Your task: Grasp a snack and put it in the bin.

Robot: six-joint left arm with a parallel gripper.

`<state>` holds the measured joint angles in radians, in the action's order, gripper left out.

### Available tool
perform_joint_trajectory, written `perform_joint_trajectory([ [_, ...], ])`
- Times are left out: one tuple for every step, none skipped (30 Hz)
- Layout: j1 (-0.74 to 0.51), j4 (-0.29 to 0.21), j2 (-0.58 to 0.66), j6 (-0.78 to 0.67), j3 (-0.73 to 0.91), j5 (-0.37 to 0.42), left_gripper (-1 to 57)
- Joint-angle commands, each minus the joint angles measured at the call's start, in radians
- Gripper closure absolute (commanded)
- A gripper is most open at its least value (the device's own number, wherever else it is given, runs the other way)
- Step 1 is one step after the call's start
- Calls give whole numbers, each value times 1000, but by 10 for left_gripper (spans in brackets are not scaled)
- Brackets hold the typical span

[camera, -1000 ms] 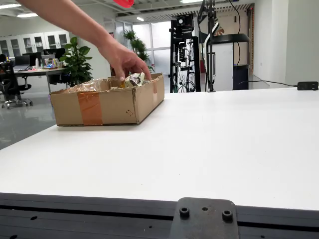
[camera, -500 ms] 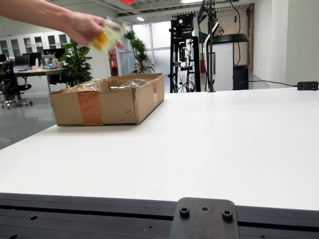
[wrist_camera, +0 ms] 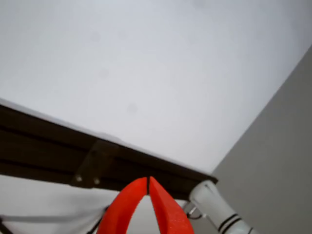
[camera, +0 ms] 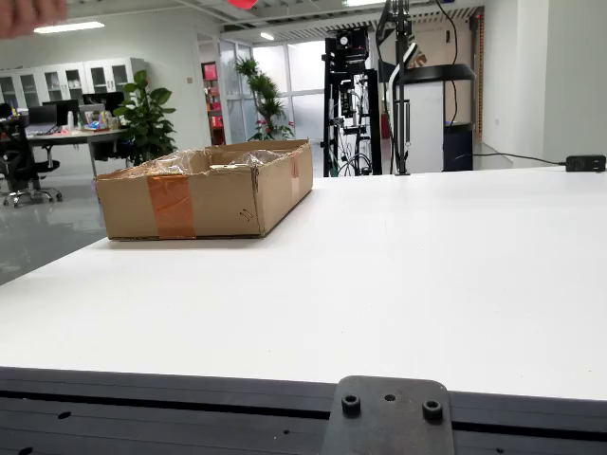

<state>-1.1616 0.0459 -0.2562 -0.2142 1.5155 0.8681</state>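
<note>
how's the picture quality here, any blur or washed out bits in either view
In the view from the table edge, the cardboard box is sharp, the white table is bright and nearly featureless, and a hand is a blurred smear at the top left. The view that rides on the gripper is soft overall; the red gripper has fuzzy edges, tips together.

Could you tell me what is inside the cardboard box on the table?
Inside the cardboard box, the side view shows only crinkled clear plastic lining along the rim. The near wall hides whatever lies lower, so any snacks there cannot be seen.
</note>
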Motion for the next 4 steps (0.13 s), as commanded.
perform_joint_trajectory([
  [15,0,0,-1,0,0,561],
  [18,0,0,-1,0,0,561],
  [21,0,0,-1,0,0,561],
  [24,0,0,-1,0,0,561],
])
